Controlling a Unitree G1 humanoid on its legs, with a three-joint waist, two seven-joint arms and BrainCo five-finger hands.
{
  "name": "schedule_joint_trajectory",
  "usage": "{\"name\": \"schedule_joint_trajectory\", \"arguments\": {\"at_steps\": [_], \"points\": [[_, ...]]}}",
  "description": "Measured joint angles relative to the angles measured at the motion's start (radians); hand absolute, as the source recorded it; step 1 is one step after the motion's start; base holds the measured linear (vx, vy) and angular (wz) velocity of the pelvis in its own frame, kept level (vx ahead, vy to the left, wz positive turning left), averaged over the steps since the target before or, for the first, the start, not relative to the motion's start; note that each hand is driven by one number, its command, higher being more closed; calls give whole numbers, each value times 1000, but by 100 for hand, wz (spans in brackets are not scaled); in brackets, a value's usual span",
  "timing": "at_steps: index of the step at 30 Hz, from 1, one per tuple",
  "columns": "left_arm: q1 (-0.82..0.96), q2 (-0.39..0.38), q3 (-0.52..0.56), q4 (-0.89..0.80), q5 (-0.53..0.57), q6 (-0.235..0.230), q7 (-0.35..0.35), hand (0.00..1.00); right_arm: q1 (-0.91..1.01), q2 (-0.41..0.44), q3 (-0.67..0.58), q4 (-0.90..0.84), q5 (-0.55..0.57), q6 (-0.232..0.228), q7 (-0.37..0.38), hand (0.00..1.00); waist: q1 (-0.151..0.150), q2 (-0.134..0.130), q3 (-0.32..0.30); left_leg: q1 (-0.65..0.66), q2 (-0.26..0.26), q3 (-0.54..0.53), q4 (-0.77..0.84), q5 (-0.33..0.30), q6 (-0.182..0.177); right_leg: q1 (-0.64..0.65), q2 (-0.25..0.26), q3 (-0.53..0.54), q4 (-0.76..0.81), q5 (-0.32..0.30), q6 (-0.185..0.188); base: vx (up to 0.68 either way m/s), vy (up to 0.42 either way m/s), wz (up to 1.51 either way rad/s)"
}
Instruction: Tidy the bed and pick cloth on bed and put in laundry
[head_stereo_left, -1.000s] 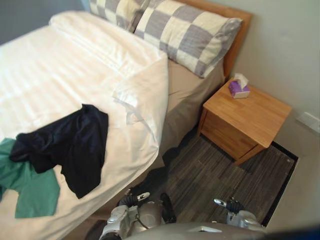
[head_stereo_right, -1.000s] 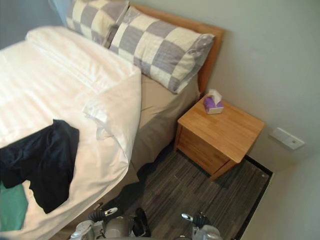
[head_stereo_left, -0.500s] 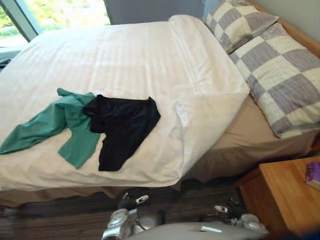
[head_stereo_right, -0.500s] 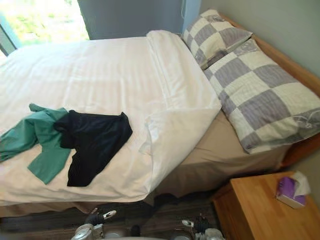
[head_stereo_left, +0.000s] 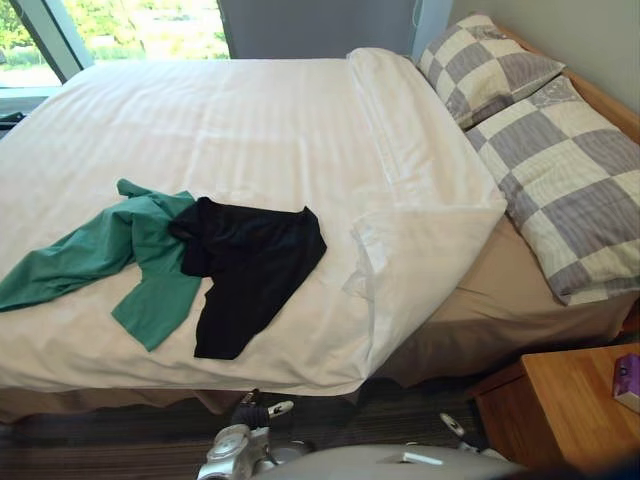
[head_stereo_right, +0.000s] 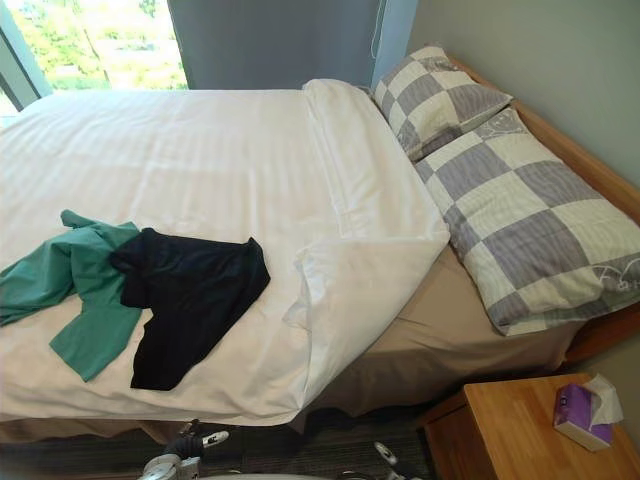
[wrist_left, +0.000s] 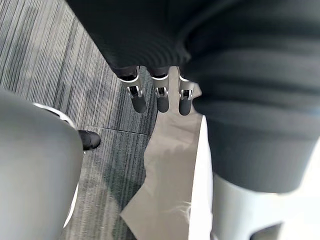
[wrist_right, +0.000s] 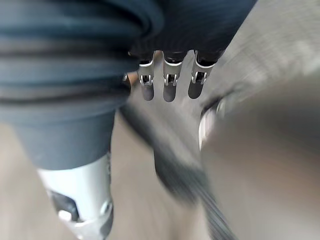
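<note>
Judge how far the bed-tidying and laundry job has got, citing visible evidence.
Done: nothing. In hand: nothing; the left robot hand and right robot hand hang open. Left: green cloth and black cloth lie on the white duvet, whose corner is folded back.

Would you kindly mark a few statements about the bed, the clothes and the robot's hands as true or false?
1. The dark garment overlaps the green garment on the white duvet. True.
2. The left hand grips the green garment. False: it hangs open above the floor, holding nothing.
3. A purple tissue box stands on the wooden nightstand. True.
4. The duvet lies flat right up to the checked pillows. False: its near corner is folded back, baring the tan sheet.
5. The right hand holds cloth. False: it is open and empty.
</note>
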Motion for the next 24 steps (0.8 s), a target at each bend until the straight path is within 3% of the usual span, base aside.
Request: {"name": "schedule_joint_trajectory", "arguments": {"at_steps": [4,5,9,11,14,16,20,24], "points": [[0,7,10,0,-10,38,-36,0,-2,-92,-211,-109,-19,-23,-176,0,-14,20,8,13,-6,22,-40,20,2,-9,1,25,-16,3,4,-102,31,-18],[6,11,31,0,-13,49,-56,0,-19,-176,-287,-163,-36,-34,-235,0,-21,31,2,13,-9,23,-40,16,2,-13,1,36,-19,4,6,-83,59,-14],[44,53,51,0,-47,50,-89,0,-117,-421,-427,-223,-89,-79,-279,0,-44,37,-18,-13,-5,24,-41,11,-4,-26,5,36,-39,17,4,-49,41,3],[66,75,51,0,-61,49,-102,0,-171,-527,-447,-225,-123,-119,-260,0,-53,29,-28,-27,0,21,-41,14,-5,-27,10,22,-51,34,2,30,-3,13],[105,83,49,1,-80,48,-103,0,-225,-642,-352,-350,-145,-205,-148,0,-55,12,-42,-30,3,22,-41,19,2,-27,15,22,-61,35,2,43,-6,1],[134,72,31,0,-80,48,-99,0,-251,-652,-229,-628,-174,-285,-64,0,-60,13,-55,-41,3,23,-40,21,2,-38,16,23,-65,36,1,52,-3,-3],[139,55,20,-29,-80,48,-85,0,-267,-585,-60,-1012,-308,-307,46,0,-54,10,-69,-48,8,20,-40,22,2,-40,20,22,-65,37,0,37,-10,5],[146,45,-3,-55,-76,48,-47,0,-274,-478,168,-1250,-404,-264,218,0,-31,13,-73,-52,8,-4,-38,33,-1,-39,20,10,-65,41,-10,18,-15,19]]}}
